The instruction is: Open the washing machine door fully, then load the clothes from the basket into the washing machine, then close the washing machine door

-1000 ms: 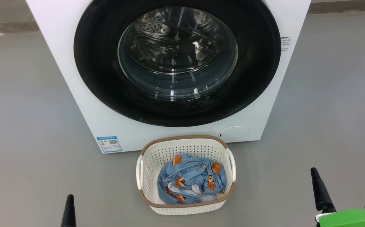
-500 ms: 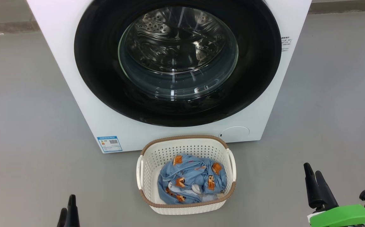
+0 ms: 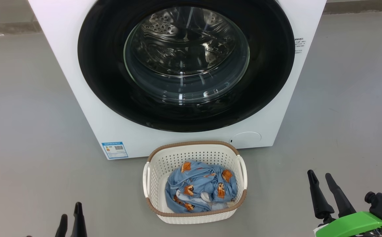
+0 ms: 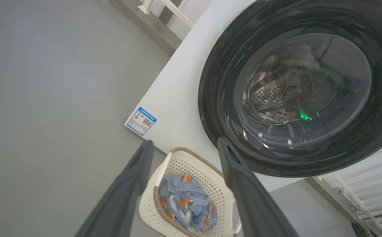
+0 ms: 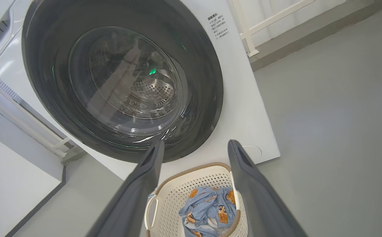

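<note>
The white washing machine (image 3: 88,108) stands ahead with its round black door (image 3: 102,65) closed flat against the front; the steel drum shows through the glass. On the floor before it sits the cream basket (image 3: 194,153) holding the blue bear-print clothes (image 3: 199,189). My left gripper (image 3: 70,210) is open at the lower left, short of the basket. At the lower right my right gripper (image 3: 321,176) stands open, nothing between its fingers. Both wrist views look past open fingers at the door (image 4: 217,82) (image 5: 39,65), the basket (image 4: 191,161) (image 5: 197,181) and the clothes (image 4: 186,204) (image 5: 207,205).
Grey floor (image 3: 29,115) spreads on both sides of the machine. A blue label sticker (image 3: 114,149) and a round cover (image 3: 247,139) sit low on its front. White railings (image 5: 260,26) stand behind the machine along the wall.
My right gripper has shifted left and turned, so both of its fingers now show spread apart. The left gripper's second finger has come into view at the bottom edge.
</note>
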You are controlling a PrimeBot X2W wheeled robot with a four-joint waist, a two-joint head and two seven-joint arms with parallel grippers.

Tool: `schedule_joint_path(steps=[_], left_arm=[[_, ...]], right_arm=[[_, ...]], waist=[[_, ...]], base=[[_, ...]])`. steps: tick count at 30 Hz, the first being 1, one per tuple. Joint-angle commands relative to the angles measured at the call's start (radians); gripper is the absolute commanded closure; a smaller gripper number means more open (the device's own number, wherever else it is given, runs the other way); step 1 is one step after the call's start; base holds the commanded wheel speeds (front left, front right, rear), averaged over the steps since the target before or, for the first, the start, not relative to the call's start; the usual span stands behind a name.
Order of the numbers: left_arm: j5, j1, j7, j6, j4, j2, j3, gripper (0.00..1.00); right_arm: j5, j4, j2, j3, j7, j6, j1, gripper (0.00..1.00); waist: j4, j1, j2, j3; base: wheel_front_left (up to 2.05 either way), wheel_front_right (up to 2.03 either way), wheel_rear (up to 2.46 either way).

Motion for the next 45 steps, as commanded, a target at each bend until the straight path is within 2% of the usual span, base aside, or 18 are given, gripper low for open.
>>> schedule_joint_path(steps=[1,13,28,36,45], left_arm=[[0.024,-0.039,-0.014,-0.008,-0.021,0.017,0.024,0.0],[0.312,-0.034,-0.052,-0.009,-0.035,0.021,0.033,0.0],[0.559,-0.019,-0.096,-0.011,-0.018,0.028,0.021,0.0],[0.648,-0.009,-0.118,-0.012,-0.011,0.04,0.013,0.0],[0.651,-0.003,-0.118,-0.012,-0.011,0.042,0.013,0.0]], right_arm=[[-0.024,-0.031,-0.015,0.025,-0.014,-0.001,-0.032,0.0],[-0.201,-0.029,-0.038,0.063,-0.052,-0.001,-0.03,0.0],[-0.379,-0.004,-0.063,0.062,-0.096,-0.001,-0.022,0.0],[-0.465,0.008,-0.074,0.057,-0.117,-0.001,-0.021,0.0],[-0.465,0.023,-0.076,0.045,-0.117,-0.001,-0.029,0.0]], waist=[[0.0,0.0,-0.0001,0.0],[-0.001,0.0,-0.0001,0.001],[0.002,0.0,-0.0001,-0.001],[0.002,0.0,-0.0001,-0.004],[0.003,0.0,-0.0001,-0.001]], base=[[0.0,0.0,0.0],[0.0,0.0,0.0],[0.0,0.0,0.0],[0.0,0.0,0.0],[0.0,0.0,0.0]])
